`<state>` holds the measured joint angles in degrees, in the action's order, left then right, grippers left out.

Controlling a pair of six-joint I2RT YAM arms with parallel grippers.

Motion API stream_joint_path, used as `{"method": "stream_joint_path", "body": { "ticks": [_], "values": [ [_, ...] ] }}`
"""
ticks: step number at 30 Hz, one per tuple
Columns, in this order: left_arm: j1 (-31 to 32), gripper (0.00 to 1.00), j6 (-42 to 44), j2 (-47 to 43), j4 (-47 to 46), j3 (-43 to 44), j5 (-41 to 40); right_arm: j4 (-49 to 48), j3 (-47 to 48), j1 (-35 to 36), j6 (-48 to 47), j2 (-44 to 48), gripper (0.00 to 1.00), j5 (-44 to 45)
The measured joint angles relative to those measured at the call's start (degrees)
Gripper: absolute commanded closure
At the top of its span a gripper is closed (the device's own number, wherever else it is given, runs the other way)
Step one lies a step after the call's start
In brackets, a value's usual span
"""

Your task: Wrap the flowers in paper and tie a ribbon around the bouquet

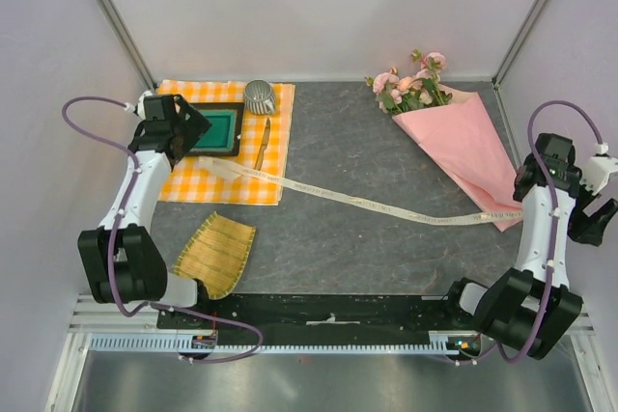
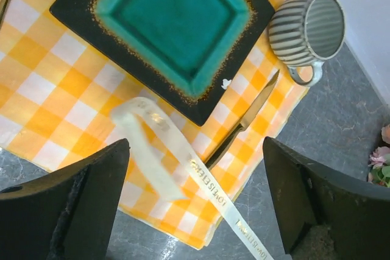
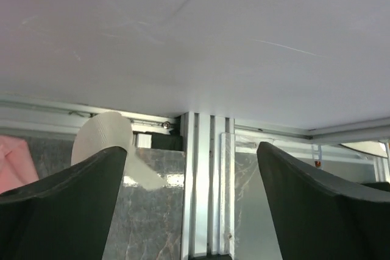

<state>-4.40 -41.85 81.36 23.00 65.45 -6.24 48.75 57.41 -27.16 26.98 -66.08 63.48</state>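
The overhead camera sits above and behind the arms' base plate [image 1: 328, 308] and looks down from far off on the whole table [image 1: 367, 258]. The left wrist camera hangs close above the checked cloth [image 2: 55, 89], facing down on the green plate [image 2: 173, 19], cup [image 2: 308, 28], knife [image 2: 244, 123] and ribbon [image 2: 201, 175], all shared with the overhead view. The right wrist camera faces sideways, low, toward the wall [image 3: 195, 28] and frame rail [image 3: 204, 181], sharing only the ribbon's end and a corner of paper [image 3: 15, 162].
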Motion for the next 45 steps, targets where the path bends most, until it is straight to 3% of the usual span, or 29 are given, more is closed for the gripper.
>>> {"method": "stream_joint_path", "body": {
  "ticks": [5,8,11,13,16,19,26,32,40,45],
  "values": [
    [1.46,0.02,1.46,-2.73,1.73,1.97,0.72,3.28,2.51,0.15,0.44,1.84,0.02,-13.03],
    [6.08,0.02,1.92,-9.05,-0.02,-0.48,1.92,4.52,2.75,2.36,0.13,5.79,0.02,-20.15],
    [17.53,0.02,2.49,-14.27,-6.51,-3.76,6.12,5.57,4.37,5.20,-0.98,8.44,0.02,-25.20],
    [26.60,0.02,2.38,-12.52,-11.80,-4.02,10.64,6.36,4.46,6.03,-0.39,9.35,0.02,-26.08],
    [36.87,0.04,1.86,-4.00,-19.65,-2.19,16.76,6.71,4.57,5.88,1.42,8.70,0.03,-23.96],
    [42.53,0.01,1.11,8.68,-24.87,2.16,20.83,6.47,6.97,5.33,2.71,5.49,0.04,-24.04],
    [49.27,0.01,-7.98,35.58,-38.32,17.27,26.18,-4.66,7.76,11.08,0.28,-0.74,0.02,-40.17],
    [53.44,0.01,-15.39,52.24,-46.05,31.39,18.56,-7.85,5.92,14.34,0.63,-1.60,0.02,-46.47],
    [58.93,0.01,-29.29,68.19,-46.82,49.31,0.07,-5.81,13.25,14.84,0.52,4.44,0.02,-41.94],
    [60.22,0.19,-38.80,74.71,-44.06,57.61,-4.96,-5.90,19.67,14.95,-0.26,8.33,0.02,-39.43]
  ]
}}
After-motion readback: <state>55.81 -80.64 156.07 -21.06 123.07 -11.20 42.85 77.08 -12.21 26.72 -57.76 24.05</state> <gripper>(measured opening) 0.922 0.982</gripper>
